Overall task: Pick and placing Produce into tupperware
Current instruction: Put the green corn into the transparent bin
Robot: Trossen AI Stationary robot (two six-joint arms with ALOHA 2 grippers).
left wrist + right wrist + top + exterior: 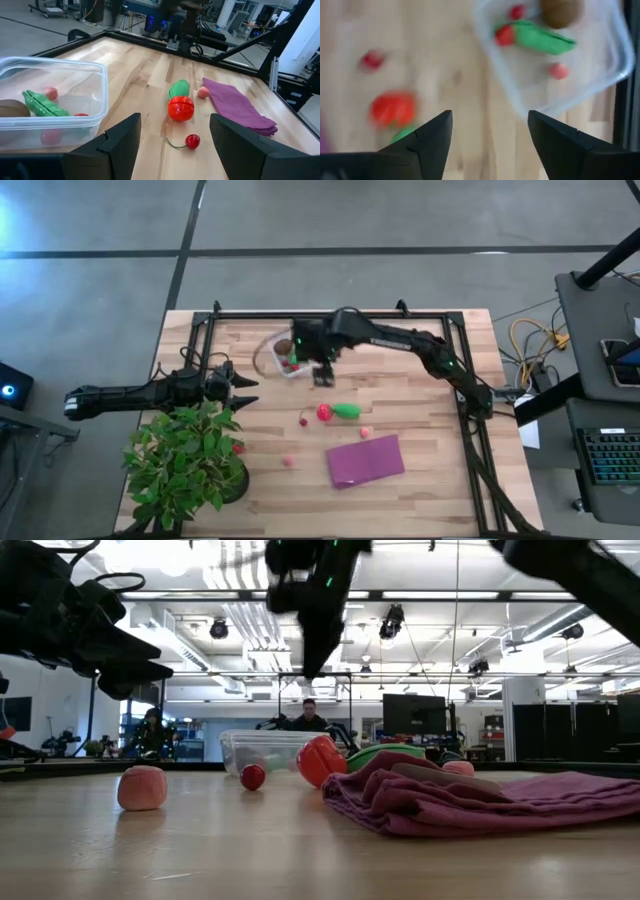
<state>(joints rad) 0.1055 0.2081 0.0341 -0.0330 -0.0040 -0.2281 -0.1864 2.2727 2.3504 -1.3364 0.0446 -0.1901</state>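
The crumpled purple cloth [480, 802] lies nearest the low camera, on the wooden bench [440, 490] at about five o'clock from centre in the high view. Beyond it sit the loose Produce: a round red toy tomato [324, 413] touching a green oblong piece [347, 411], a small red cherry on a stem [304, 420] just beside them at nine o'clock, and two pale pink balls [288, 461] nearer the front. The clear square plastic tupperware [272, 358] stands at about eleven o'clock and already holds a green pod [45, 105], a brown ball [12, 108] and small red pieces. The right gripper [324, 376] hangs just off the container's four o'clock corner, its fingers apart and empty. The left gripper [240, 390] waits at nine o'clock, beside the leafy potted plant [185, 455], fingers partly apart, holding nothing. These toys look light, hard and smooth, so the round ones will probably roll if nudged; the tomato is best pinched across its middle, the green piece across its narrow width.
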